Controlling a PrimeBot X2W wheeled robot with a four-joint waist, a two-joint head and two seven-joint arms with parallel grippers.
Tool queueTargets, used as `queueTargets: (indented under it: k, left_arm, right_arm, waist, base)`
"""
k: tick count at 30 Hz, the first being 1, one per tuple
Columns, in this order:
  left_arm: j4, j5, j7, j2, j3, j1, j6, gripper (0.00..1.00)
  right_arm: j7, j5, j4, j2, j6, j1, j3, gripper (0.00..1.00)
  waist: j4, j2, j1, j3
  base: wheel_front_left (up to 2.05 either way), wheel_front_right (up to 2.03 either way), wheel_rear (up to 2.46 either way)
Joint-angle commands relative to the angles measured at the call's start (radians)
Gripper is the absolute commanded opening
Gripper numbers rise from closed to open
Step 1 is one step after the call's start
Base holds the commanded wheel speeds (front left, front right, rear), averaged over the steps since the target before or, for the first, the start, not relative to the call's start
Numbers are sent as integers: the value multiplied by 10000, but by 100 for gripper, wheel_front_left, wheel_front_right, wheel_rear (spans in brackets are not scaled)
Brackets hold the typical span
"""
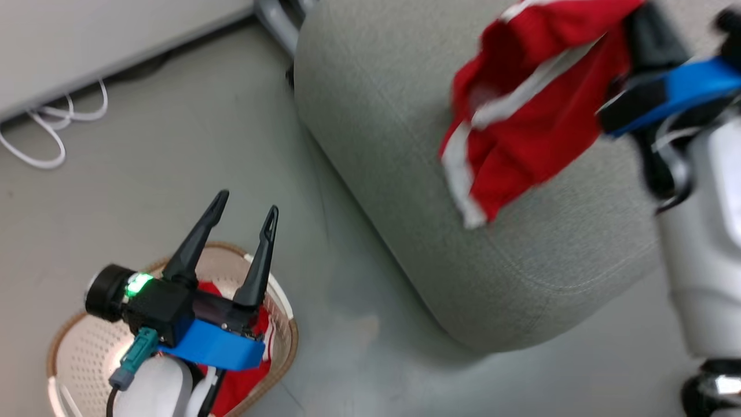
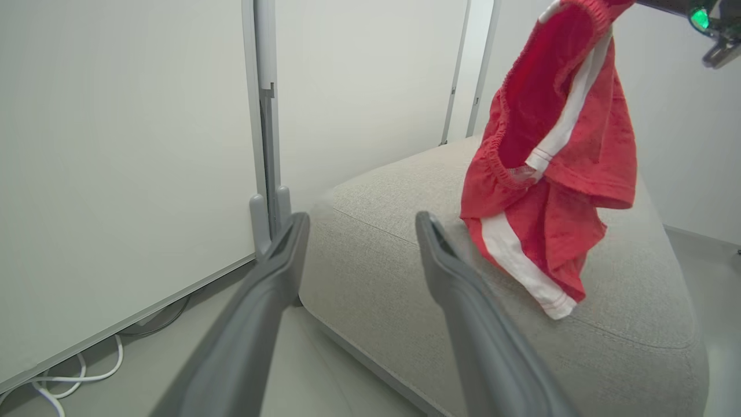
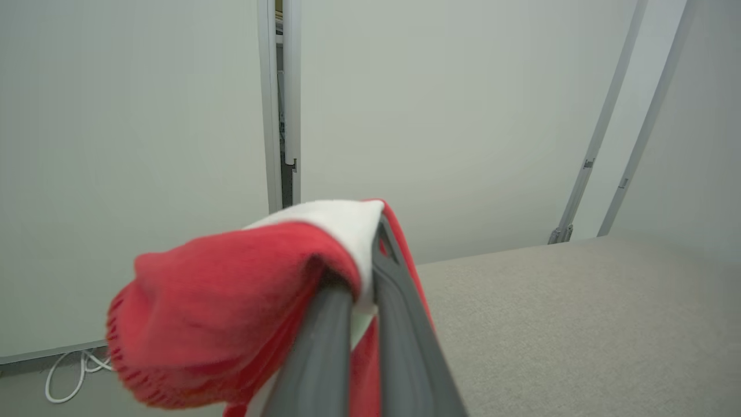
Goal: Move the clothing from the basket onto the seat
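Left claw [image 1: 248,202] hangs spread above the basket [image 1: 292,341], a red garment [image 1: 243,388] inside. Left wrist view: shorts [image 2: 550,174] dangle limp over the seat [image 2: 359,260]. Right wrist view: right claw [image 3: 362,266] clamps them; seemingly soft and light, best grabbed at bunched folds.

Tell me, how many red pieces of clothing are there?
2. The red shorts with white side stripes hang from the right gripper over the grey fabric seat. Another red garment lies in the cream plastic basket below the open left gripper, partly hidden; more may lie beneath.
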Motion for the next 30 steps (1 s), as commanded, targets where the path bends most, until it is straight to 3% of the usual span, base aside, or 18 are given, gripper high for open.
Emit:
queueTargets:
  k: [1,6,11,20,30]
  left_arm:
    - [-107,71,-27,169,-84,-315,-4,100]
    - [-390,190,-27,578,-144,-1095,-4,100]
    - [-703,344,-27,870,-245,-1848,-4,100]
    - [-958,516,-27,1241,-605,-2818,-4,100]
    - [-748,382,-27,1105,-480,-2663,-4,100]
  right_arm:
    - [99,103,-167,-237,1,-483,-270,0]
    - [325,316,-472,-1050,1,-1762,-1441,0]
    - [230,167,-350,-1393,1,-2665,-2576,0]
    - [-627,-95,1181,-1063,1,-2490,-3563,0]
    - [-1186,-623,2895,-854,1,-2265,-3451,0]
  waist:
    - [302,0,0,1022]
    - [542,0,0,2290]
    - [740,0,0,3408]
    - [1101,0,0,4797]
    - [1260,0,0,4711]
  base:
    - [0,0,0]
    - [0,0,0]
    - [0,0,0]
    - [0,0,0]
    - [0,0,0]
